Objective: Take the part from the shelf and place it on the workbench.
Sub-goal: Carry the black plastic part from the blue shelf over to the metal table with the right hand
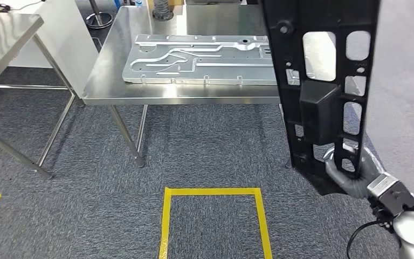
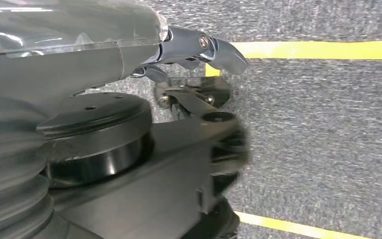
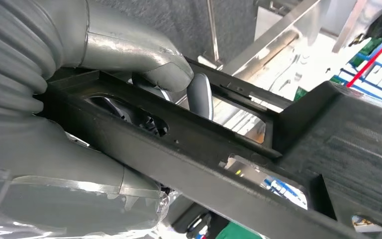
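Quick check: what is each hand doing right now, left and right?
Left hand: holds nothing; whether open or closed cannot be told.
Right hand: grips the black plastic part near its lower end.

You see grey carpet floor (image 1: 86, 162) marked with yellow tape (image 1: 213, 191); steel desk (image 1: 140, 65) stands beyond it.

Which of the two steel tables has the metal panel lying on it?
The middle table, straight ahead; the embossed silver panel lies flat on it.
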Available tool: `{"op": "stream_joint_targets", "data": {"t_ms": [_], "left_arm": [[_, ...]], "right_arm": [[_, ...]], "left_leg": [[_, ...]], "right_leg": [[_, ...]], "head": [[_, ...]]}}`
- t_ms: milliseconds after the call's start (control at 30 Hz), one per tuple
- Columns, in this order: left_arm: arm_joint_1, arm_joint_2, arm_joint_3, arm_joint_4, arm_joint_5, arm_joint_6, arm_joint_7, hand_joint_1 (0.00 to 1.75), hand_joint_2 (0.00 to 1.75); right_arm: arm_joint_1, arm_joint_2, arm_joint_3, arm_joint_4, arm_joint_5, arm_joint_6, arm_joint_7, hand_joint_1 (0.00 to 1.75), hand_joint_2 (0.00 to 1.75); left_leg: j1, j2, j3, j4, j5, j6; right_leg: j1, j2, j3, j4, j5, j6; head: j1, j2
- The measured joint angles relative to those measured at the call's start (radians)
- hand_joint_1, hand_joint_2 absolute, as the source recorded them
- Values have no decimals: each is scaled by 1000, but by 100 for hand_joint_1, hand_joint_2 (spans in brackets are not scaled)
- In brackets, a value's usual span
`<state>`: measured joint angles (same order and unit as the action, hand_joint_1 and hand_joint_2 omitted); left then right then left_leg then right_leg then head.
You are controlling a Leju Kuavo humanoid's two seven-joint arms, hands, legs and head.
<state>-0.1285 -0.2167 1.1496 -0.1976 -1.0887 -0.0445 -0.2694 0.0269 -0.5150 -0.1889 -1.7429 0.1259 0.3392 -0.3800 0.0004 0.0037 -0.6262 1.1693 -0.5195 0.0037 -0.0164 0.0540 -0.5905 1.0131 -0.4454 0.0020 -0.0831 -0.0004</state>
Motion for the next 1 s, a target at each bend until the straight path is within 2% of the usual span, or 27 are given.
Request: {"op": "stream_joint_targets", "data": {"t_ms": [33,67,100,167,233,300,367,400,433,467,500,533,567,600,633,733,767,800,867,900,933,967,1000], "left_arm": [[-1,0,2,0,3,0,0,0,175],[-2,0,4,0,6,1,0,0,175],[-2,0,6,0,9,2,0,0,175],[-4,0,9,0,12,0,2,0,175],[-5,0,10,0,10,-6,0,0,175],[-6,-1,10,0,7,-12,-3,0,175],[-4,-1,10,0,2,-15,-4,0,175],[-3,-1,10,0,1,-15,-5,0,175],[-3,-1,10,0,0,-15,-5,0,175],[-3,-1,10,0,-1,-16,-5,0,175],[-3,-1,10,0,-1,-16,-5,0,175],[-3,-1,10,0,-1,-17,-5,0,175],[-4,0,10,0,-1,-17,-6,0,175],[-5,0,10,0,-1,-17,-6,0,175],[-6,0,10,0,-2,-17,-6,0,175],[-11,0,9,0,-5,-18,-5,0,175],[-14,-1,8,0,-7,-18,-3,0,175],[-15,-1,8,0,-9,-19,-1,0,175],[-15,-1,6,0,-12,-19,6,0,175],[-14,-2,5,0,-14,-19,10,0,175],[-13,-1,4,0,-17,-19,12,0,175],[-12,-1,3,0,-19,-19,14,0,175],[-12,-1,2,0,-20,-19,15,0,175]], "right_arm": [[-18,-9,-1,15,-4,6,-1,168,175],[-35,-16,-1,31,-6,9,-1,168,175],[-50,-22,0,45,-5,10,-1,168,175],[-72,-33,3,69,2,6,1,168,175],[-82,-45,6,83,10,-4,3,168,175],[-87,-56,6,91,12,-13,3,168,175],[-87,-60,6,97,13,-17,3,168,175],[-86,-60,6,100,13,-17,4,168,175],[-85,-61,6,103,13,-17,5,168,175],[-84,-63,6,105,14,-17,5,168,175],[-85,-66,6,107,14,-17,6,168,175],[-85,-68,6,109,14,-18,6,168,175],[-86,-71,6,111,14,-18,6,168,175],[-85,-72,6,112,14,-18,6,168,175],[-85,-73,6,114,14,-18,6,168,175],[-84,-82,1,113,12,-19,11,168,175],[-85,-85,-2,112,9,-19,13,168,175],[-84,-87,-5,111,6,-19,14,168,175],[-76,-88,-11,107,-1,-19,17,168,175],[-69,-88,-15,105,-2,-19,19,168,175],[-61,-88,-19,102,-3,-19,20,168,175],[-53,-88,-23,99,-3,-19,20,168,175],[-46,-87,-26,96,-3,-19,20,168,175]], "left_leg": [[-2,-5,27,-70,31,6],[-5,-9,46,-119,51,10],[-7,-13,55,-144,58,13],[-10,-12,57,-154,60,20],[-9,-11,65,-172,64,34],[-7,-9,74,-186,63,43],[-9,-4,82,-187,57,45],[-9,0,88,-187,52,44],[-9,3,96,-186,46,42],[-9,6,106,-186,38,40],[-9,9,118,-186,29,36],[-11,11,127,-185,19,31],[-13,13,134,-185,9,26],[-14,16,139,-185,-1,21],[-16,19,143,-186,-9,16],[-13,23,157,-169,-32,1],[-11,19,142,-130,-42,-4],[-9,13,106,-65,-55,-7],[-8,7,-10,93,-81,-10],[-8,6,-64,144,-74,-8],[-8,6,-102,158,-46,-5],[-10,5,-118,129,6,0],[-14,4,-116,61,76,6]], "right_leg": [[1,6,0,1,-1,2],[2,11,-1,2,0,7],[2,15,-3,2,0,12],[-1,18,-4,-3,1,27],[-3,1,-13,15,-10,37],[-4,-27,-60,108,-51,42],[-7,-39,-134,239,-94,47],[-8,-41,-158,274,-95,50],[-11,-43,-163,270,-75,53],[-13,-47,-146,224,-38,55],[-16,-54,-113,150,4,56],[-15,-64,-80,82,30,56],[-12,-71,-55,33,41,51],[-8,-76,-41,8,37,44],[-2,-76,-38,6,23,36],[-3,-63,-15,6,-4,11],[-5,-61,1,4,-14,4],[-4,-59,17,2,-26,-2],[-1,-55,51,1,-55,-9],[0,-51,70,1,-70,-9],[1,-48,89,1,-86,-9],[2,-44,112,0,-103,-9],[1,-41,135,-2,-121,-9]], "head": [[0,0],[0,0],[0,0],[0,0],[0,0],[0,0],[0,0],[0,0],[0,0],[0,0],[0,0],[0,0],[0,0],[0,0],[0,0],[0,0],[0,0],[0,0],[0,0],[0,0],[0,0],[0,0],[0,0]]}}
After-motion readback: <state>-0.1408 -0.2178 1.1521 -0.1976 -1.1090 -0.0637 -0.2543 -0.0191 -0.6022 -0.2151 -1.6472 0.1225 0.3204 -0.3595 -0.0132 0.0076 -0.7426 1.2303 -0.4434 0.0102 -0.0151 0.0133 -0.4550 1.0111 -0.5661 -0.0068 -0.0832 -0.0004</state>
